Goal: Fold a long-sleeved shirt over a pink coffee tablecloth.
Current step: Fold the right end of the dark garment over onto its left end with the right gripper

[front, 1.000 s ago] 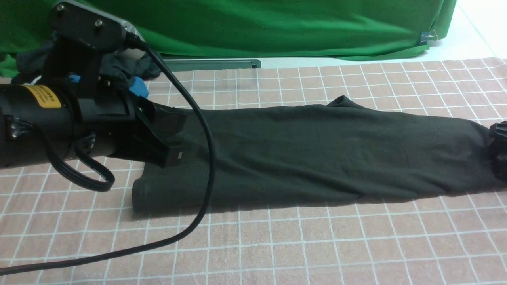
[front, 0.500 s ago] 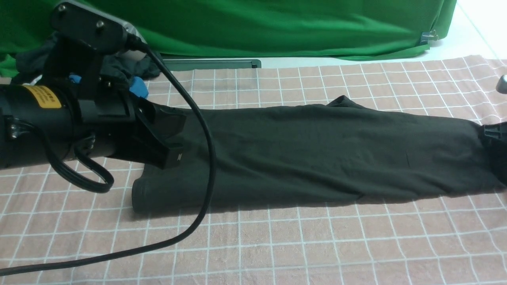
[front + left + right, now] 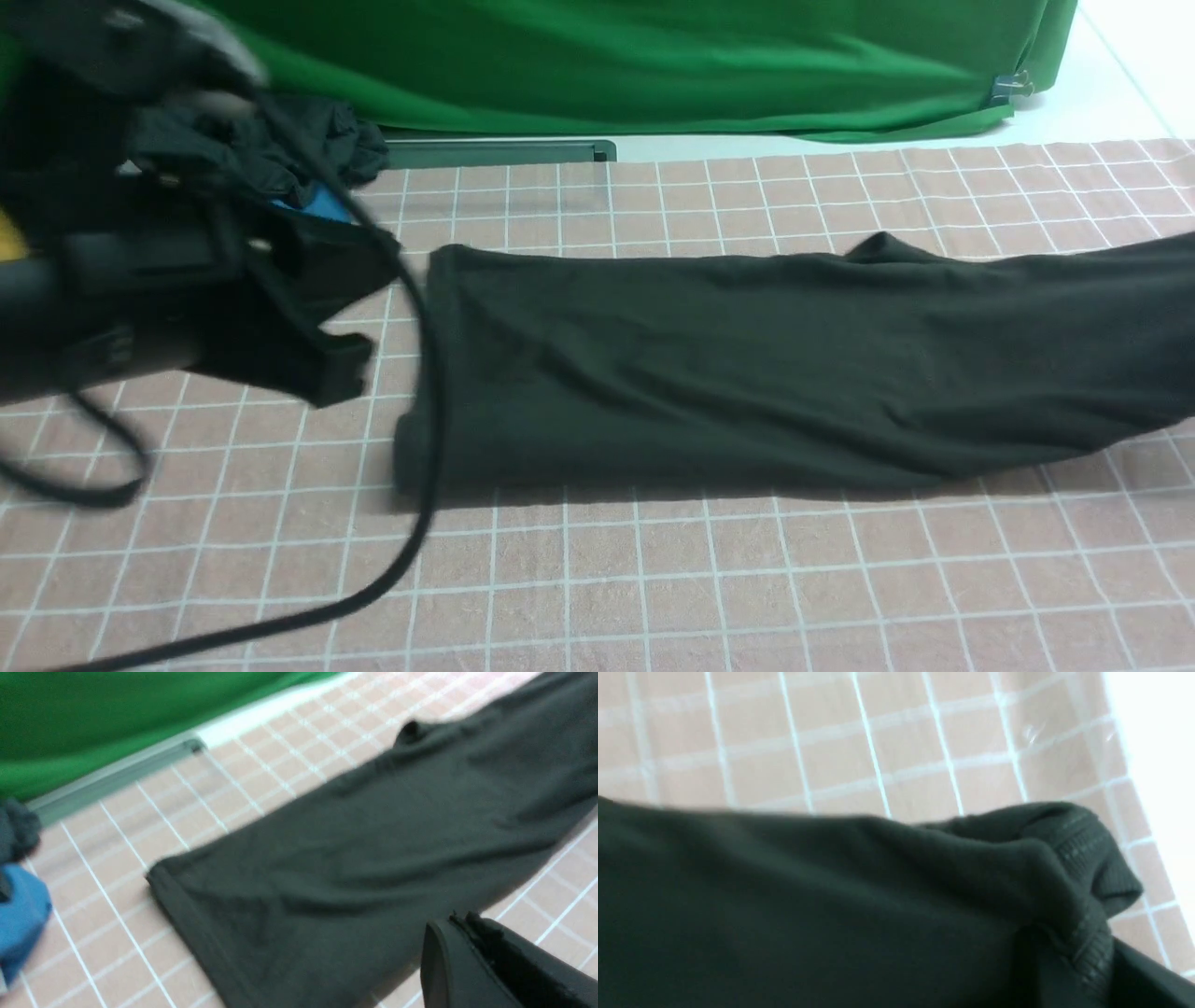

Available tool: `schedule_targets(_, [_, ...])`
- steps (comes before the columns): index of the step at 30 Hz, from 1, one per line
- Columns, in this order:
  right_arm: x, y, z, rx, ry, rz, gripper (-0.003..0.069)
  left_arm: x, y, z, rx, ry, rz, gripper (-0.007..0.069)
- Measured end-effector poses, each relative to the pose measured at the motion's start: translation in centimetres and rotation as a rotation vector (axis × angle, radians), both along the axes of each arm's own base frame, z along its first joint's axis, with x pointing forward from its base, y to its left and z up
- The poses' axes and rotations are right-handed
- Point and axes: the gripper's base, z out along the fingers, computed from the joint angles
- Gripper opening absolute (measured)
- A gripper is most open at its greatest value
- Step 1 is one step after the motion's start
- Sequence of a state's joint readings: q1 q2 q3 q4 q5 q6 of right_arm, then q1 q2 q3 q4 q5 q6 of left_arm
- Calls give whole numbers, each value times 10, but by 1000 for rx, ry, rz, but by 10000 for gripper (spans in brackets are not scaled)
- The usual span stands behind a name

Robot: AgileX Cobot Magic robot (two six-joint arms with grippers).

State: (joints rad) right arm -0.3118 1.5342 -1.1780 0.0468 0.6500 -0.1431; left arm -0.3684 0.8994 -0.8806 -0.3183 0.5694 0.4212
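The long-sleeved shirt lies as a long black band across the pink coffee tablecloth, its right end raised and running off the front view's right edge. My left gripper is blurred and hangs just left of the shirt's left end, apart from it. In the left wrist view its jaws are pressed together with nothing between them, beside the shirt. The right gripper is out of the front view. In the right wrist view it is shut on the shirt's bunched ribbed collar.
A heap of dark clothes with a blue garment lies at the back left. The green backdrop and a grey rail close off the far side. My left arm's black cable loops over the cloth.
The shirt has slid to the right and its right end has lifted. My left gripper has drawn back to the left, off the shirt's left end. The right gripper has closed and left the front view.
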Motion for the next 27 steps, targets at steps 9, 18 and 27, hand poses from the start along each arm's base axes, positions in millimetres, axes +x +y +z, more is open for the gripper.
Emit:
schedule_targets(9, [-4,107,44,198,-162,294,71,-30,13,21,-31,-125,2,16])
schedule_targets(18, [11,212,51,362,-167,570,71,-34,15,23,-18,-143,4,16])
schedule_targets(27, [33,317,27,483,-80,791,71,-34,15,23,-11,-144,5,16])
